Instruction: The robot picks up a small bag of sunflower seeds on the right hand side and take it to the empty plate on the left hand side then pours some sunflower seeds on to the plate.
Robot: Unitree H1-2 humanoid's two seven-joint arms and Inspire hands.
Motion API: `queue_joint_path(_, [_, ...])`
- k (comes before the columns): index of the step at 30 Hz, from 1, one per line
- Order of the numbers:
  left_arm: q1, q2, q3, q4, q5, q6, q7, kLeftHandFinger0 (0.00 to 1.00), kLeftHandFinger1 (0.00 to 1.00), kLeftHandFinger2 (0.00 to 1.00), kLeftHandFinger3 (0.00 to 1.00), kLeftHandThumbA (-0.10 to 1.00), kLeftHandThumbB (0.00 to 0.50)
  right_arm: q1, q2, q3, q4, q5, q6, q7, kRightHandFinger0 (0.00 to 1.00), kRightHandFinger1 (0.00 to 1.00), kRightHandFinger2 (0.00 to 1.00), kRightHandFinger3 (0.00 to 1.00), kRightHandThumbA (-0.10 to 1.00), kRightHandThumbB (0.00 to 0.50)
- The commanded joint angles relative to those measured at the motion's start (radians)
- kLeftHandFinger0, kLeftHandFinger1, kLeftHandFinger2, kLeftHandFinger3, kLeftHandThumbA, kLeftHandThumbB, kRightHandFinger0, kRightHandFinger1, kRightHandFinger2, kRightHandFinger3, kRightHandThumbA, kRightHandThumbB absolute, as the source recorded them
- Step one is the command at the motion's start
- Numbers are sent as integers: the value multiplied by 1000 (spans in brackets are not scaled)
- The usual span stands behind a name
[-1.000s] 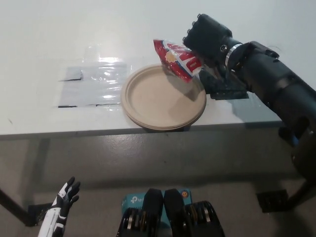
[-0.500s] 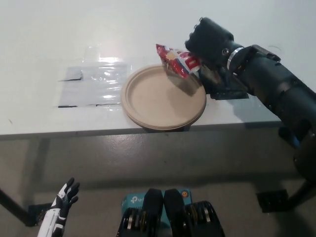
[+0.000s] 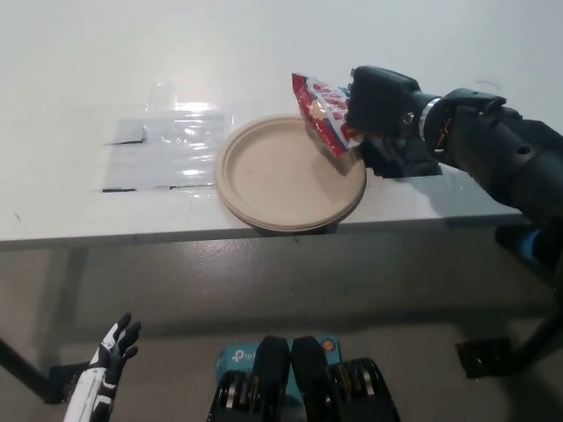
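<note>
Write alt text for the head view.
The robot's black right hand holds a red seed bag tilted over the right rim of an empty tan plate on a white table. The white left hand hangs open below the table edge.

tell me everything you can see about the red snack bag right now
The red snack bag is a small glossy packet, red with white and yellowish print too blurred to read. It looks like crinkled plastic film. The black right hand grips its right end, holding it tilted in the air above the far right rim of the tan plate. Its free end points up and left. No seeds are visible on the plate. Whether the bag is open cannot be told.
</note>
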Motion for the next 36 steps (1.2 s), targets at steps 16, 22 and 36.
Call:
queue_joint_path(16, [-22, 25, 8, -40, -5, 1, -9, 1000, 1000, 976, 1000, 1000, 68, -48, -55, -11, -218, -36, -155, -50, 0, 0, 71, 52, 72, 390])
queue_joint_path(22, [-20, 24, 0, -38, 7, -7, -9, 1000, 1000, 956, 1000, 1000, 81, 73, -99, -45, -496, -4, -197, 96, 0, 0, 160, 123, 71, 332])
queue_joint_path(36, [-30, 25, 5, -54, -7, 4, -11, 1000, 1000, 929, 1000, 1000, 105, 139, -102, -133, -480, -34, -188, 143, 0, 0, 243, 104, 59, 323])
